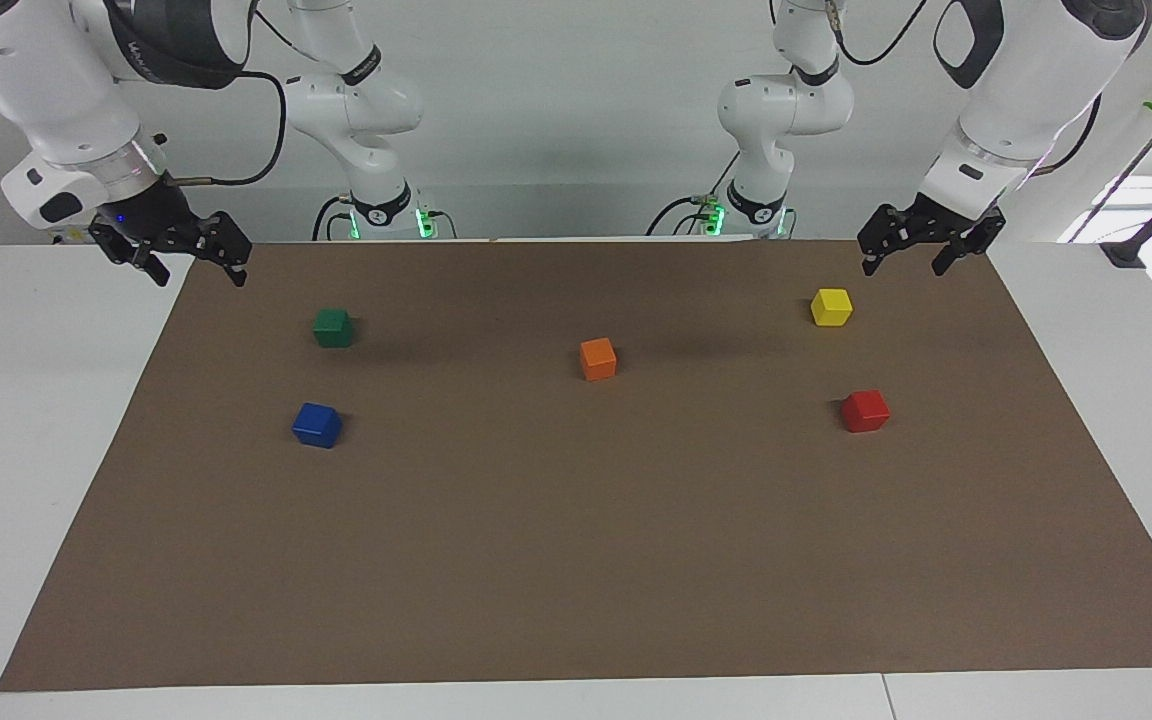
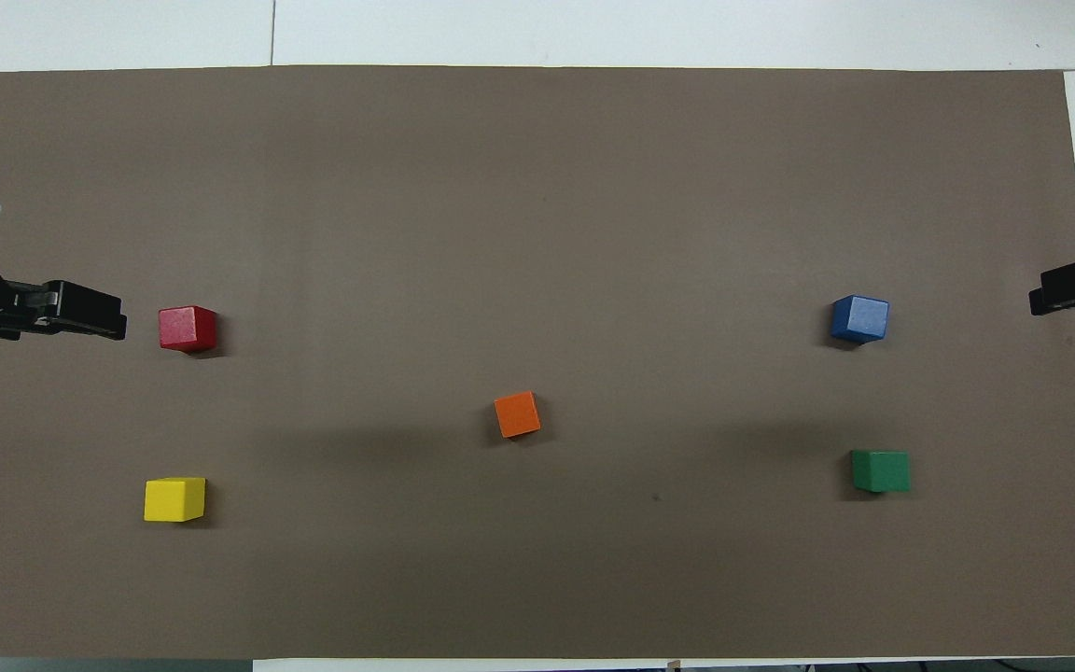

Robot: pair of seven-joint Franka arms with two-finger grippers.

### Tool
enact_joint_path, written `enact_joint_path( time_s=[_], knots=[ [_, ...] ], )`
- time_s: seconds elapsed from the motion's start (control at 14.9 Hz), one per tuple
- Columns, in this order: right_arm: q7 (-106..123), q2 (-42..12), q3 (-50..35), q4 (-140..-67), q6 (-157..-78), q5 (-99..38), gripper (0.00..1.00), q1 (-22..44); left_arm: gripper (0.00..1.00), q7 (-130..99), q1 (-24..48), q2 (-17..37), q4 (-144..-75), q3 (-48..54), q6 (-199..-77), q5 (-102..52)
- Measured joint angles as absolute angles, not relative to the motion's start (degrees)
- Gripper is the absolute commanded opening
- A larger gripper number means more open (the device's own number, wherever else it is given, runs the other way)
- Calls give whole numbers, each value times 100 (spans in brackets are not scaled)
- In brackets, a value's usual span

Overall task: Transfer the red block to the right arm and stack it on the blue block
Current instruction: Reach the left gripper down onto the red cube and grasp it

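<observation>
My white table (image 1: 26, 420) carries a flat brown paper-like mat (image 1: 586, 560) that covers most of its top, leaving bare white strips along the edges. Five small cubes sit directly on the mat, all well apart from one another. The bright red cube (image 1: 865, 411) and the yellow cube (image 1: 831, 307) lie toward my left arm's end, the yellow one nearer to me. The dark blue cube (image 1: 317, 424) and the dark green cube (image 1: 333, 327) lie toward my right arm's end, the green one nearer to me. The orange cube (image 1: 598, 359) rests about midway between the two pairs, turned slightly askew to the mat's edges.
</observation>
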State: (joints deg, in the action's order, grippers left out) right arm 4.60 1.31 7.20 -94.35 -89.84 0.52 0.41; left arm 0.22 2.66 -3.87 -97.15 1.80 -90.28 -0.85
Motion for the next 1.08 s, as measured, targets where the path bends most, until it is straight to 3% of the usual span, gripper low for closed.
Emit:
enact_joint_path(
  time_s=[0.4, 0.88, 1.08],
  knots=[
    [460, 131, 728, -9435, -8984, 52, 100, 36, 100, 40, 266, -388, -9871, 179, -9425, -81],
    [821, 140, 731, -9463, -8984, 52, 100, 36, 100, 90, -190, -156, -11708, 88, -12121, 57],
    [934, 190, 736, -9592, -8982, -218, 100, 15, 100, 109, -278, 213, -11959, 87, -12753, 57]
  ],
)
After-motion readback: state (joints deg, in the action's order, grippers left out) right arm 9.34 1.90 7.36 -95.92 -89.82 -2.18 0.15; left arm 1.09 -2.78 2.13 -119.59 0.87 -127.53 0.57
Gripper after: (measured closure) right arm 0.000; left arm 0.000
